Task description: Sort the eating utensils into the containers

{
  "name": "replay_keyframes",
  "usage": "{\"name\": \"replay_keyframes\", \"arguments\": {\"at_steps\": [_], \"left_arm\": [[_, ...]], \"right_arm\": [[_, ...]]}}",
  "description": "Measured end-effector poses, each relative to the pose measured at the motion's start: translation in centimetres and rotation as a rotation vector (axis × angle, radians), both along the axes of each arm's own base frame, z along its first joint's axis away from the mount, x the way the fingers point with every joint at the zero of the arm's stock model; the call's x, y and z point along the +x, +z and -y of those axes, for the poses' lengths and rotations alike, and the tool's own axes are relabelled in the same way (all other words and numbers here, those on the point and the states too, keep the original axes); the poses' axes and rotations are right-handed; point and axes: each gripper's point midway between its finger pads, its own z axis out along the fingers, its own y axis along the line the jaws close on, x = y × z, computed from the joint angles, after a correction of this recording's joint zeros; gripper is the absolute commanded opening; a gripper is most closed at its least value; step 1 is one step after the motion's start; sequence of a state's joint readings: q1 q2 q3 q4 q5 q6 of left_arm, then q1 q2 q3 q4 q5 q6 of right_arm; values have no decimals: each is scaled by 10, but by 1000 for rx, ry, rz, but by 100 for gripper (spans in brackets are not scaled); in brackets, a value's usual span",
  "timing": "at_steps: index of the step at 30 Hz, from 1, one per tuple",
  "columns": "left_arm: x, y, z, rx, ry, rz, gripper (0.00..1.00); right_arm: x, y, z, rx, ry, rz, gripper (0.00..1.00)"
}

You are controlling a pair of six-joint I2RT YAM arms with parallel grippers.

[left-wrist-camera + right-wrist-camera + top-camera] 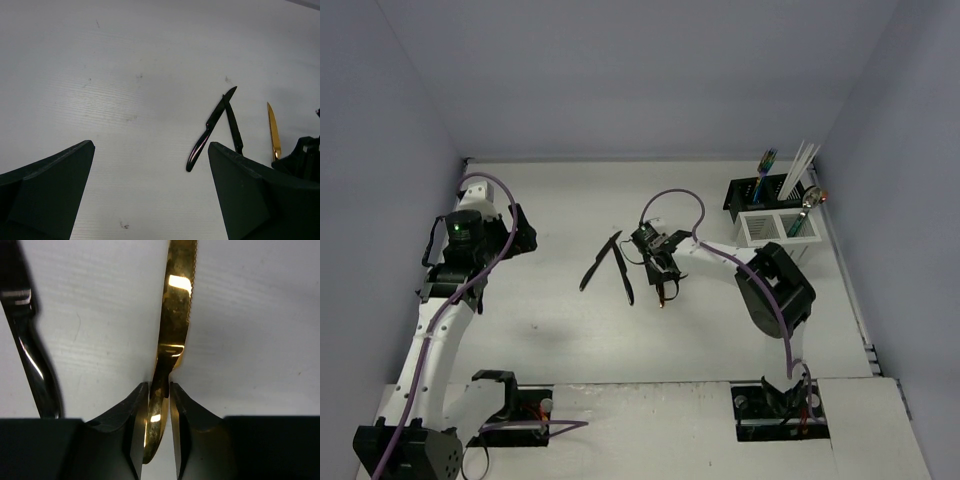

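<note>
Pinching a glossy gold knife (pixel 176 315), serrated along one edge, our right gripper (pixel 159 390) clamps it; our left gripper (pixel 151 146) gapes wide.

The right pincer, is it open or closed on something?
The right pincer is shut on the gold knife; its fingers press the handle from both sides.

Left arm (pixel 430 340) reached forward; left gripper (pixel 150 145) stood wide open. Right arm (pixel 775 290) reached forward-left, wrist angled down; right gripper (pixel 159 390) pinched knife (pixel 177 315) between fingertips, blade running ahead of pincer.
</note>
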State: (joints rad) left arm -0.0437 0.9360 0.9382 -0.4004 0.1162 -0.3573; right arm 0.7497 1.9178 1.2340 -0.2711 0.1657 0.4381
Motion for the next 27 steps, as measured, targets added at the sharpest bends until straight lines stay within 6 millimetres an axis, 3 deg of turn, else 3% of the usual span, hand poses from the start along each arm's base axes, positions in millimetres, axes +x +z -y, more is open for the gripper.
{"name": "replay_keyframes", "arguments": {"at_steps": [3, 6, 14, 21, 27], "left_arm": [[0, 0, 0, 0, 0, -1, 97], [1, -1, 0, -1, -1, -5, 97], [1, -2, 0, -4, -2, -6, 97], [1, -2, 0, -5, -3, -7, 97], [1, -2, 1, -9, -3, -7, 97]], "right_arm": [[-23, 0, 8, -4, 16, -49, 26], [-30, -1, 11, -3, 18, -75, 29], [-31, -1, 9, 1, 20, -105, 30], [-31, -2, 3, 17, 27, -126, 22], [-31, -2, 2, 21, 22, -128, 24]]}}
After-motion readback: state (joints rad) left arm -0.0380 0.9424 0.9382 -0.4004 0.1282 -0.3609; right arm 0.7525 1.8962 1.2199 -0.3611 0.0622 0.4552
